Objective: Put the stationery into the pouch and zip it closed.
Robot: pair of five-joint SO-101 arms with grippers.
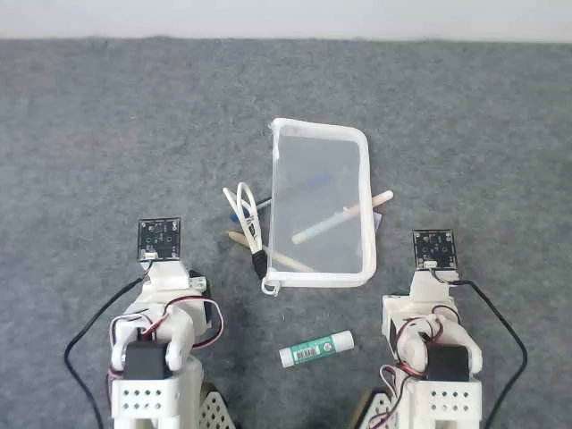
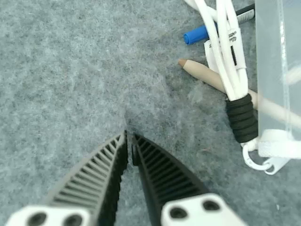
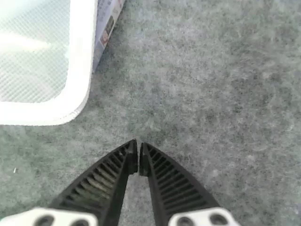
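Cable [image 2: 225, 61], pencil [image 2: 207, 75] crowd pouch [image 1: 308, 161] left edge — glue stick [image 1: 316, 349] lies apart.

The pouch [image 1: 320, 206] seems to lie over the blue pen [image 1: 236, 215], the pencil [image 1: 241, 239] and a pale pen [image 1: 382, 196], so their middles show only as dim streaks through its mesh. The left wrist view cuts the pouch off at the picture's edge. In the right wrist view a printed label [image 3: 107, 26] under the pouch's corner runs out of frame, too partial to identify.
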